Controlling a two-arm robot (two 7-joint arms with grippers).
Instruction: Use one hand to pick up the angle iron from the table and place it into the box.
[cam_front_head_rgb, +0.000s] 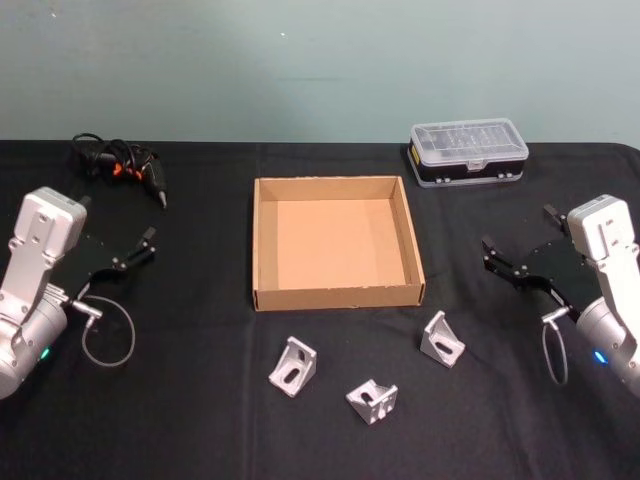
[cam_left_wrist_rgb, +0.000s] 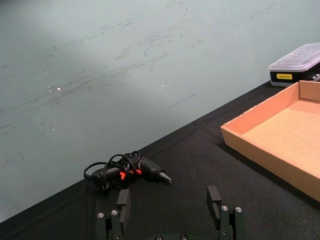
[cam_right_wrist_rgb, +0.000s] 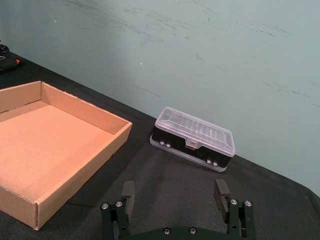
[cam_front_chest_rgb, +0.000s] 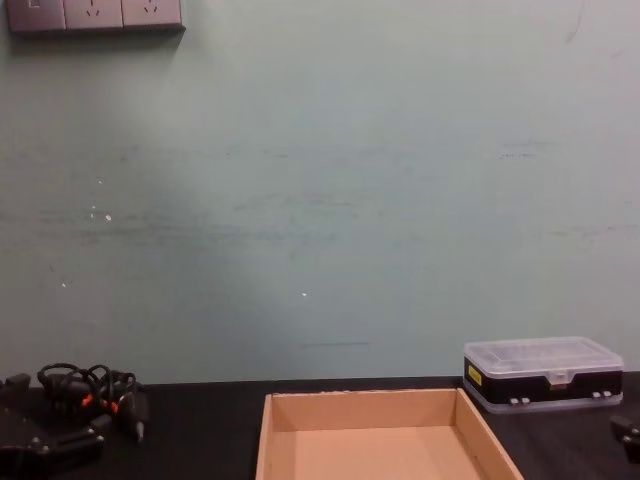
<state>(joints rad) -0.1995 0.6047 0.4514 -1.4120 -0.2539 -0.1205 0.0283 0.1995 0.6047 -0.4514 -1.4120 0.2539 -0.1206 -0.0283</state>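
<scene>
**Lying loose: three angle irons before an open box**

Spread across the scene, a black table (cam_front_head_rgb: 200, 430) carries a shallow tan cardboard box (cam_front_head_rgb: 258, 245) at its centre. The left gripper (cam_left_wrist_rgb: 168, 195) is held at the table's left side and the right gripper (cam_right_wrist_rgb: 174, 187) at its right, each with fingers spread wide and gripping nothing. A clear-lidded plastic case (cam_front_head_rgb: 467, 152) sits beyond the box's far right corner, and a black cabled tool (cam_front_head_rgb: 125, 165) lies far left. On the table just before the box's near wall rest the left angle iron (cam_front_head_rgb: 293, 366), middle angle iron (cam_front_head_rgb: 372, 400) and right angle iron (cam_front_head_rgb: 441, 339), none touching.
</scene>
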